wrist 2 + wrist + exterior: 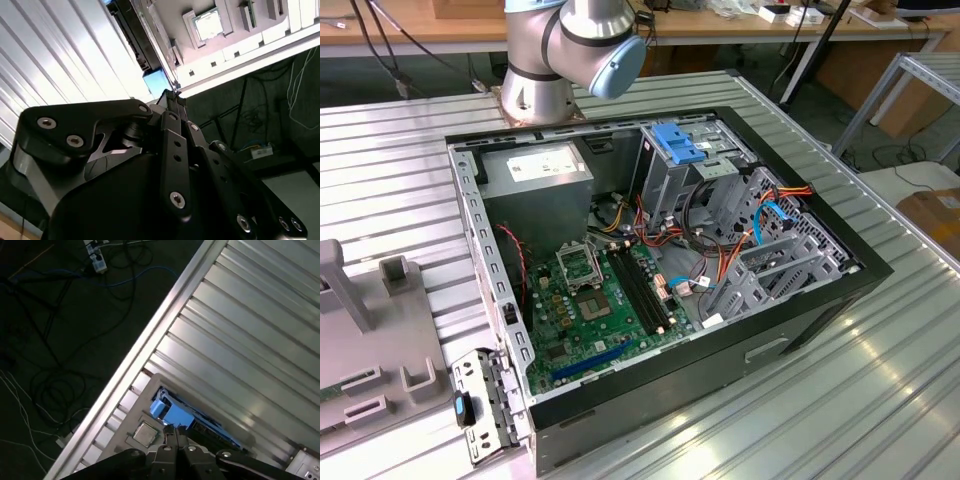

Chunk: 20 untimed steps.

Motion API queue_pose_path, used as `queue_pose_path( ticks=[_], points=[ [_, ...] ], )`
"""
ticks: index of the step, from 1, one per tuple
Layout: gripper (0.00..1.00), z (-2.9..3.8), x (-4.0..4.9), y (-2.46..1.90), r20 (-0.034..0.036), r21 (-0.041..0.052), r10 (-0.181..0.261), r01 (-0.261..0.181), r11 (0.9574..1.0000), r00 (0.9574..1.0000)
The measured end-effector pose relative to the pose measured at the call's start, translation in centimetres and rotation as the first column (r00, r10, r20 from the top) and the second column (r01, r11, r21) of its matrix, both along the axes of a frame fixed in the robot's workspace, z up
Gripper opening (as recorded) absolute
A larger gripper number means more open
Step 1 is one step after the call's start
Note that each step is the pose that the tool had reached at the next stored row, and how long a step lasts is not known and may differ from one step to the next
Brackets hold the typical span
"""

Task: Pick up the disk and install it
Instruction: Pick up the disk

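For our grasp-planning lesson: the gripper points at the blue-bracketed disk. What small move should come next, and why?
Probably open the jaws: in the first wrist view the gripper is shut, its tip just short of the disk, so it cannot straddle it yet.

Table point(880, 400): ribbed shiny metal. Pincer point(172, 96): matt black. Disk point(172, 414) bracket: blue plastic.

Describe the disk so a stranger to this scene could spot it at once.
Find the ribbed metal table, then the grey fixture plate lying near its edge. The disk sits on that plate beside a square silver chip: a thin dark slab, the only thing there with a bright blue bracket.
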<state>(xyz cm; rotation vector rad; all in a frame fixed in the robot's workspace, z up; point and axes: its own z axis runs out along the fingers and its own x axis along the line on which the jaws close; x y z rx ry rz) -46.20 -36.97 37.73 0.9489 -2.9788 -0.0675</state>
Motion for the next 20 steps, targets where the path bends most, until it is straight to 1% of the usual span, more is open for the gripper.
queue_pose_path(
  ticks=[1,2,3,4,5,7,9,10,11,12,13,14,15,16,17,18,19,20],
  points=[
    [0.11,0.00,0.00,0.00,0.0000,0.0000,0.017,-0.017,0.9998,0.9998],
    [0.11,0.00,0.00,0.00,0.0000,0.0000,0.054,-0.054,0.9985,0.9985],
    [0.11,0.00,0.00,0.00,0.0000,0.0000,0.081,-0.081,0.9967,0.9967],
    [0.11,0.00,0.00,0.00,0.0000,0.0000,0.122,-0.122,0.9926,0.9926],
    [0.11,0.00,0.00,0.00,0.0000,0.0000,0.164,-0.164,0.9864,0.9864],
    [0.11,0.00,0.00,0.00,0.0000,0.0000,0.241,-0.241,0.9706,0.9706],
    [0.11,0.00,0.00,0.00,0.0000,0.0000,0.273,-0.273,0.9619,0.9619],
    [0.11,0.00,0.00,0.00,0.0001,0.0000,0.292,-0.292,0.9564,0.9564],
    [0.11,0.00,0.00,0.00,0.0000,0.0000,0.327,-0.327,0.9451,0.9451],
    [0.11,0.00,0.00,0.00,0.0000,0.0000,0.350,-0.350,0.9366,0.9366],
    [0.11,0.00,0.00,0.00,0.0000,0.0000,0.367,-0.367,0.9301,0.9301],
    [0.11,0.00,0.00,0.00,0.0000,0.0000,0.391,-0.391,0.9204,0.9204],
    [0.11,0.00,0.00,0.00,0.0001,0.0000,0.406,-0.406,0.9140,0.9140],
    [0.11,0.00,0.00,0.00,0.0001,0.0000,0.435,-0.435,0.9002,0.9002],
    [0.11,0.00,0.00,0.00,0.0000,0.0000,0.475,-0.475,0.8800,0.8800],
    [0.11,0.00,0.00,0.00,0.0000,-0.0001,0.515,-0.515,0.8575,0.8575],
    [0.11,0.00,0.00,0.00,0.0000,0.0000,0.529,-0.529,0.8489,0.8489],
    [0.11,0.00,0.00,0.00,0.0000,0.0000,0.544,-0.544,0.8393,0.8393]
  ],
)
